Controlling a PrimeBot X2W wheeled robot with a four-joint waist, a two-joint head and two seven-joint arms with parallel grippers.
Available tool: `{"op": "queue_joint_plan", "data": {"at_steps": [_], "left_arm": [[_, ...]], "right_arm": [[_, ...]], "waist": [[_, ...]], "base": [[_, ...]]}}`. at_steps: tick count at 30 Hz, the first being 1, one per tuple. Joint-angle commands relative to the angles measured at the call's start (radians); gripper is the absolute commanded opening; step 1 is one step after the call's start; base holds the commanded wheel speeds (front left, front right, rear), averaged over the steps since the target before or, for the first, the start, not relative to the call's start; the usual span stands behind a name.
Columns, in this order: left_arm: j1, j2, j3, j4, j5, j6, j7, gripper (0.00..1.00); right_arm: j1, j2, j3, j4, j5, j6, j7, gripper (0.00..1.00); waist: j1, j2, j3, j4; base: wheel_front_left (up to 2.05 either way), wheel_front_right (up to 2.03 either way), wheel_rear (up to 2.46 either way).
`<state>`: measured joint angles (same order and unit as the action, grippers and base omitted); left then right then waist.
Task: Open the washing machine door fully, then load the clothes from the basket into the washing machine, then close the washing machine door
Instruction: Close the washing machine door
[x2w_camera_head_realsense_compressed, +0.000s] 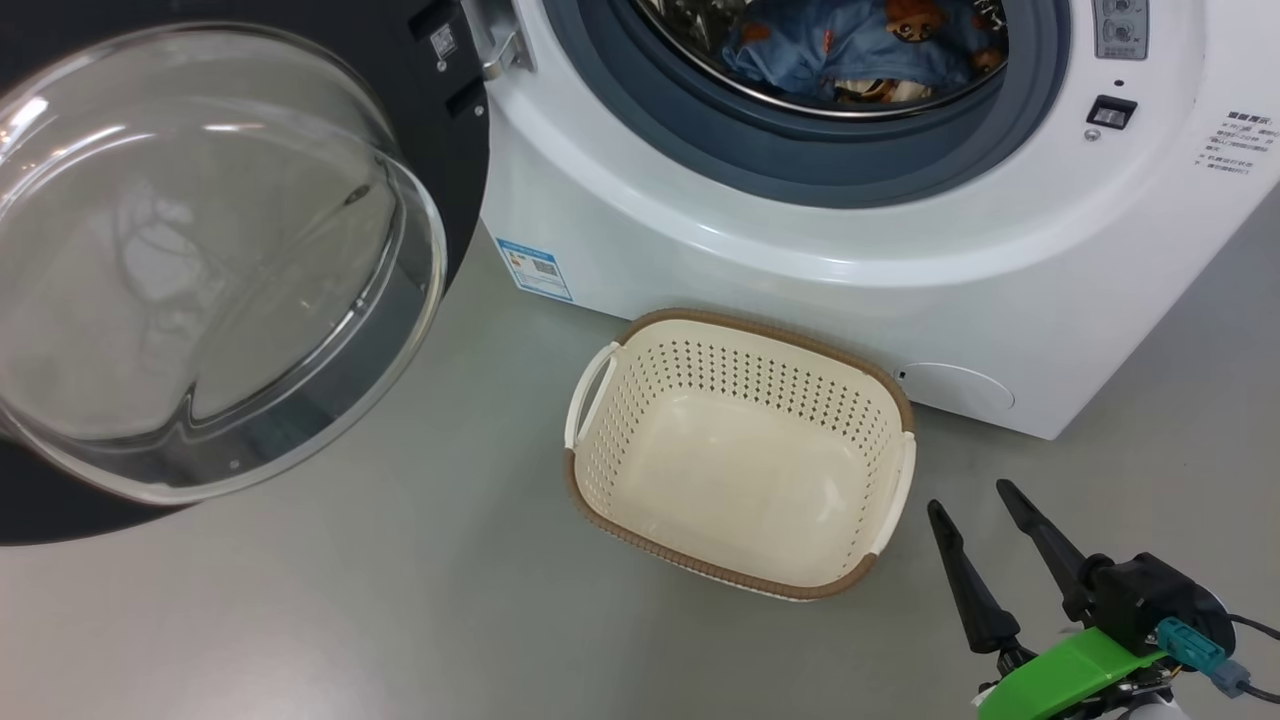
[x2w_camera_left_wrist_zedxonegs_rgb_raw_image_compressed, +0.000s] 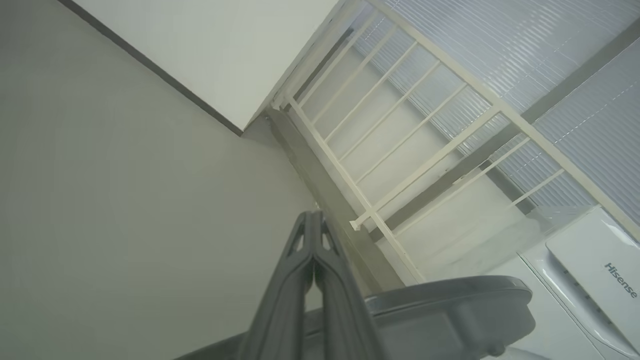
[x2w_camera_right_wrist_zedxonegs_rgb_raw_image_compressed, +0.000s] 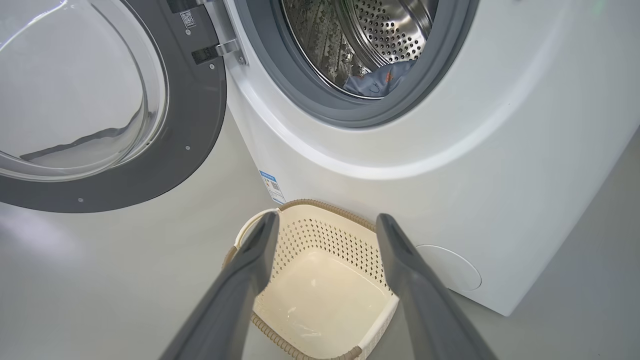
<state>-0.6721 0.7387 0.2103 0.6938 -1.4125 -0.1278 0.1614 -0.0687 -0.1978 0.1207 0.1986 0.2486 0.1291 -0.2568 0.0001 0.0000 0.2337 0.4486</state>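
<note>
Right claw (x2w_camera_head_realsense_compressed: 970, 500) gapes wide and empty beside the empty basket (x2w_camera_head_realsense_compressed: 740, 325), since the clothes (x2w_camera_head_realsense_compressed: 860, 50) lie ahead in the drum (x2w_camera_right_wrist_zedxonegs_rgb_raw_image_compressed: 390, 30), the door (x2w_camera_head_realsense_compressed: 200, 260) on its left awaiting closing; left claw (x2w_camera_left_wrist_zedxonegs_rgb_raw_image_compressed: 314, 235) pinched shut, holding nothing.

You're on a smooth, pale grey floor (x2w_camera_head_realsense_compressed: 300, 620), evenly lit with a faint sheen. In the left wrist view you see a white wall (x2w_camera_left_wrist_zedxonegs_rgb_raw_image_compressed: 210, 45) edged by a dark skirting strip (x2w_camera_left_wrist_zedxonegs_rgb_raw_image_compressed: 150, 66), meeting a cream railing (x2w_camera_left_wrist_zedxonegs_rgb_raw_image_compressed: 495, 106) of slim bars, with ribbed translucent panels (x2w_camera_left_wrist_zedxonegs_rgb_raw_image_compressed: 525, 45) behind it
</note>
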Motion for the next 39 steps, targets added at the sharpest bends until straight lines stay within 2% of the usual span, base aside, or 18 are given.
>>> {"op": "queue_joint_plan", "data": {"at_steps": [1,4,9,18,26,31,39], "left_arm": [[-0.046,0.095,0.017,0.008,-0.024,-0.003,0.058,0.0],[-0.072,0.112,-0.004,0.068,-0.053,-0.003,0.152,0.0],[-0.096,0.114,-0.034,0.118,-0.074,-0.003,0.247,0.0],[-0.121,0.116,-0.069,0.163,-0.088,-0.003,0.343,0.0],[-0.109,0.098,-0.096,0.144,-0.112,-0.003,0.441,0.0],[-0.073,0.088,-0.126,0.094,-0.134,-0.003,0.555,0.0],[-0.015,0.09,-0.132,0.007,-0.17,-0.003,0.657,0.0]], "right_arm": [[-0.02,-0.009,0.03,-0.023,-0.005,0.002,-0.005,1.0],[-0.019,-0.014,0.037,-0.024,-0.004,0.002,-0.005,1.0],[-0.025,-0.027,0.036,-0.027,-0.003,0.002,-0.005,1.0],[-0.032,-0.034,0.035,-0.029,-0.006,0.002,-0.005,1.0],[-0.029,-0.028,0.022,-0.029,-0.009,0.002,-0.005,1.0],[-0.027,-0.02,0.014,-0.027,-0.011,0.002,-0.005,1.0],[-0.013,-0.015,0.003,-0.026,-0.006,0.002,-0.005,1.0]], "waist": [[-0.0001,0.0,0.003,-0.002],[-0.0001,0.0,0.008,-0.006],[-0.0001,0.0,0.023,-0.009],[-0.0001,0.0,0.037,-0.026],[-0.0001,0.0,0.031,-0.022],[-0.0001,0.0,0.014,-0.013],[-0.0001,0.0,-0.018,-0.007]], "base": [[0.0,0.0,0.0],[0.0,0.0,0.0],[0.0,0.0,0.0],[0.0,0.0,0.0],[0.0,0.0,0.0],[0.0,0.0,0.0],[0.0,0.0,0.0]]}}
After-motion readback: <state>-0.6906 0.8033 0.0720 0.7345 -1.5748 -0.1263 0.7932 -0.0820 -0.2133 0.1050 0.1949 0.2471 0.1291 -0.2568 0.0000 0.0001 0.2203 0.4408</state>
